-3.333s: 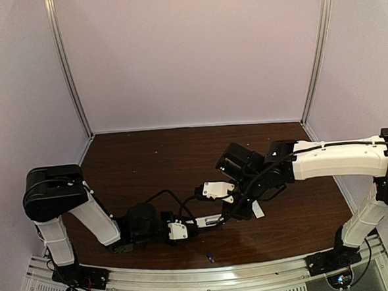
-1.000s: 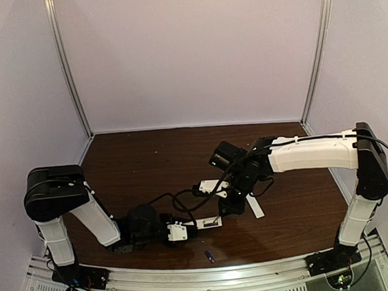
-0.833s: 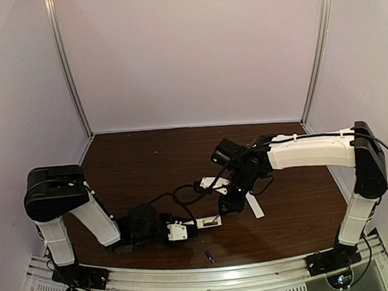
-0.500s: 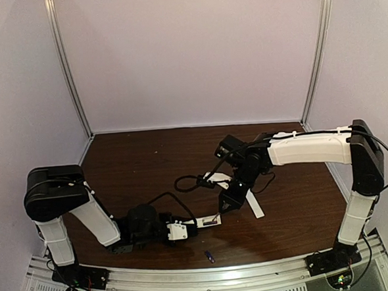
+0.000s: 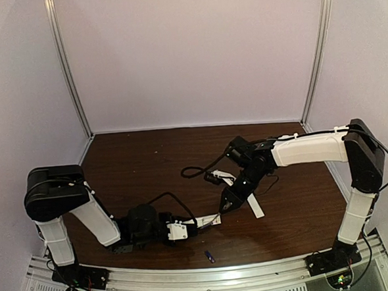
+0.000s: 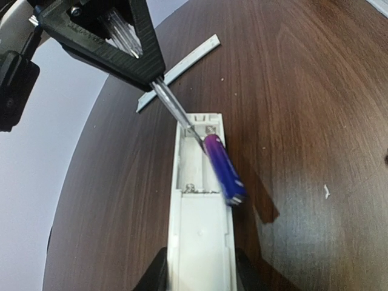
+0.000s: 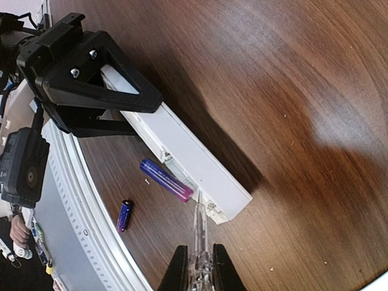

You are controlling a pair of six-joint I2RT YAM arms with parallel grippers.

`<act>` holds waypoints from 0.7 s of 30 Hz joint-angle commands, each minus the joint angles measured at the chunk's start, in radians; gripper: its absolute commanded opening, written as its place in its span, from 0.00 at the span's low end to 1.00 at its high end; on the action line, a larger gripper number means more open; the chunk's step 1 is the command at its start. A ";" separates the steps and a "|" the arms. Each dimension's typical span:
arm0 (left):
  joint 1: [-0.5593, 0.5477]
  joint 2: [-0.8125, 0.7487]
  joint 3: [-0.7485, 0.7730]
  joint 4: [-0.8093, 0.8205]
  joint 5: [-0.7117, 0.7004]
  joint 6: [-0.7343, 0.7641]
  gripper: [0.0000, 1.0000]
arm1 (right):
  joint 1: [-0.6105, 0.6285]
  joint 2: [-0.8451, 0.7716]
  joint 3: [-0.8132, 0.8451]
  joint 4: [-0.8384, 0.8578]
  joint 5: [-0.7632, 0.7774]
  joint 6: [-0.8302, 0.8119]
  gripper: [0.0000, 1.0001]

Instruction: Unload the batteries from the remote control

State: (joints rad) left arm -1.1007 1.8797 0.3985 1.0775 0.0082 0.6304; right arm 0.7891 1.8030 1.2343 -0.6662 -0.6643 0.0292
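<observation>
The white remote control (image 6: 200, 230) lies along the table, and my left gripper (image 6: 200, 280) is shut on its near end. Its battery bay (image 6: 193, 162) is uncovered. One blue-purple battery (image 6: 223, 170) sticks up at a slant out of the bay's right side. My right gripper (image 7: 199, 270) is shut on a clear-handled screwdriver (image 7: 199, 233) whose tip sits at that battery's (image 7: 165, 180) end by the remote (image 7: 182, 151). A second battery (image 7: 124, 215) lies loose on the table near the front rail, also visible from above as the loose battery (image 5: 208, 255).
The flat white cover strip (image 5: 254, 206) lies on the table just right of the right gripper (image 5: 226, 201), and shows beyond the remote as the strip (image 6: 179, 70). A black cable loops over the table behind the remote (image 5: 209, 219). The metal front rail (image 5: 202, 277) runs along the near edge.
My right arm has turned its wrist and lowered the gripper, bringing the screwdriver tip down at the remote's far end. The left arm and loose battery stay put.
</observation>
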 commanded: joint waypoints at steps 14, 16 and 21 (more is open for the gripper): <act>-0.006 0.010 0.011 0.078 0.024 -0.001 0.00 | -0.030 -0.095 -0.101 0.169 -0.007 0.105 0.00; -0.007 0.010 0.011 0.078 0.024 -0.001 0.00 | -0.030 -0.103 -0.105 0.176 -0.013 0.104 0.00; -0.007 0.010 0.011 0.078 0.024 -0.001 0.00 | -0.030 -0.113 -0.107 0.175 -0.008 0.102 0.00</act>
State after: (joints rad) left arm -1.1011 1.8797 0.3992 1.0988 0.0116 0.6304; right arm 0.7670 1.7229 1.1378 -0.5224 -0.7017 0.1307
